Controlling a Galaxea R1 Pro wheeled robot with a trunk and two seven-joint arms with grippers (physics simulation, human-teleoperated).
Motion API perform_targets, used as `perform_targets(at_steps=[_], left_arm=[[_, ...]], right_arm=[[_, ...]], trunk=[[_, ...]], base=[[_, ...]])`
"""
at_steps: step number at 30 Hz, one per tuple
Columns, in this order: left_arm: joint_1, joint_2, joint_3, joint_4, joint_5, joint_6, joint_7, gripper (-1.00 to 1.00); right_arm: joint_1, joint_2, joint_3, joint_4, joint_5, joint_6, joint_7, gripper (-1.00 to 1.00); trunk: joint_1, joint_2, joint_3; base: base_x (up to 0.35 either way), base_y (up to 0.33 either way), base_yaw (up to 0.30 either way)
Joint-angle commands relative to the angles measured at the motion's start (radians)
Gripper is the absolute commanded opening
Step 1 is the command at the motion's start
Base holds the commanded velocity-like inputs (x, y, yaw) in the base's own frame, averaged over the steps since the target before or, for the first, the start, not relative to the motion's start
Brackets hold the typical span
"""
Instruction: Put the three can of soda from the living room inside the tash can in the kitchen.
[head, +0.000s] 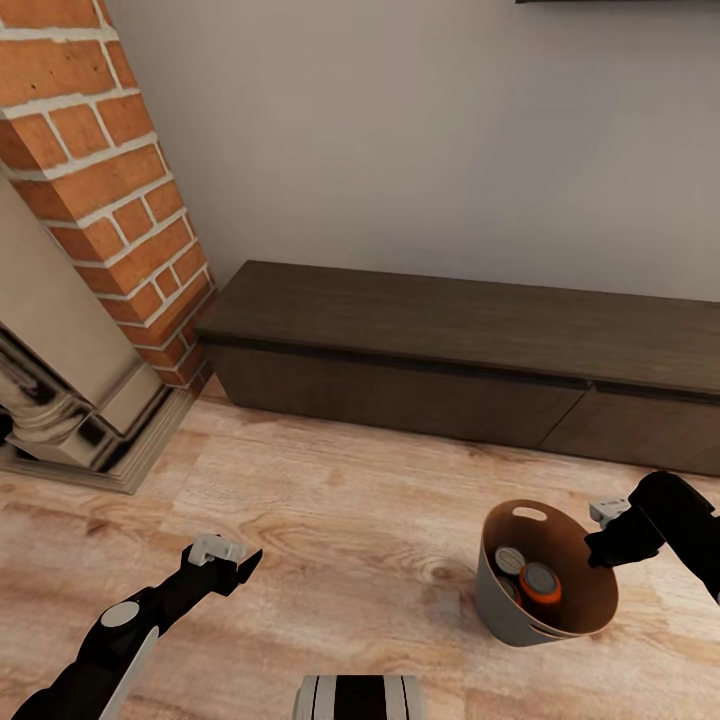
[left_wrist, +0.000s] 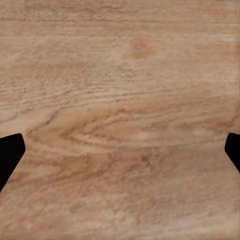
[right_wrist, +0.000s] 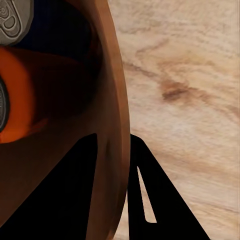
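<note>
- the tash can (head: 500, 600) stands on the wood floor (head: 330, 520) in front of the long dark low cabinet (head: 450, 350), toward that cabinet's right half, with the red-brick fireplace (head: 120, 200) off the cabinet's left end, so this is the living room, not the kitchen
- inside the bin lie soda cans: a bright orange one (head: 540, 588) with a grey top, a second grey top (head: 509, 560) just beside it, and a sliver of what may be a third lower down, too hidden to be sure
- the right gripper (head: 598, 548) is clamped on the bin's rim, one finger inside the copper wall and one outside, as the right wrist view shows around the wall (right_wrist: 112, 150)
- the left gripper (head: 235, 560) hangs over bare floor, well left of the bin, its jaws apart and holding nothing; its dark tips frame plain wood (left_wrist: 120, 120)
- my judgement: the collecting looks done or nearly so, and what is left is carrying the bin to the kitchen
</note>
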Motion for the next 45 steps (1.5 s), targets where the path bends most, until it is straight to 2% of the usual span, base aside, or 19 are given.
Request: perform_targets(at_steps=[1, 10, 15, 32, 38, 45], left_arm=[[0.0, 0.0, 0.0, 0.0, 0.0, 0.0, 0.0, 1.0], [0.0, 0.0, 0.0, 0.0, -0.004, -0.026, 0.0, 1.0], [0.0, -0.001, 0.0, 0.001, -0.006, -0.027, 0.0, 1.0], [0.001, 0.0, -0.001, 0.013, -0.006, -0.028, -0.001, 1.0], [0.0, 0.0, -0.001, 0.04, -0.005, -0.028, 0.0, 1.0], [0.0, 0.001, -0.002, 0.046, -0.002, -0.028, -0.001, 1.0]], right_arm=[[0.0, 0.0, 0.0, 0.0, -0.014, 0.008, 0.002, -1.0], [0.0, -0.001, 0.0, 0.0, -0.014, 0.008, 0.002, -1.0], [0.0, -0.001, 0.0, 0.0, -0.014, 0.008, 0.002, -1.0], [0.001, -0.003, 0.0, 0.0, -0.013, 0.008, 0.002, -1.0], [0.001, -0.009, 0.0, 0.0, -0.013, 0.008, 0.002, -1.0], [0.001, -0.01, 0.0, 0.0, -0.013, 0.008, 0.002, -1.0]], trunk=[[0.0, 0.0, 0.0], [0.0, 0.0, 0.0], [0.002, -0.001, -0.019], [0.002, -0.001, -0.019], [0.005, -0.003, -0.042], [0.005, -0.003, -0.042]], base=[[0.0, 0.0, 0.0], [0.0, 0.0, 0.0], [0.0, 0.0, 0.0], [0.0, 0.0, 0.0], [0.0, 0.0, 0.0], [0.0, 0.0, 0.0]])
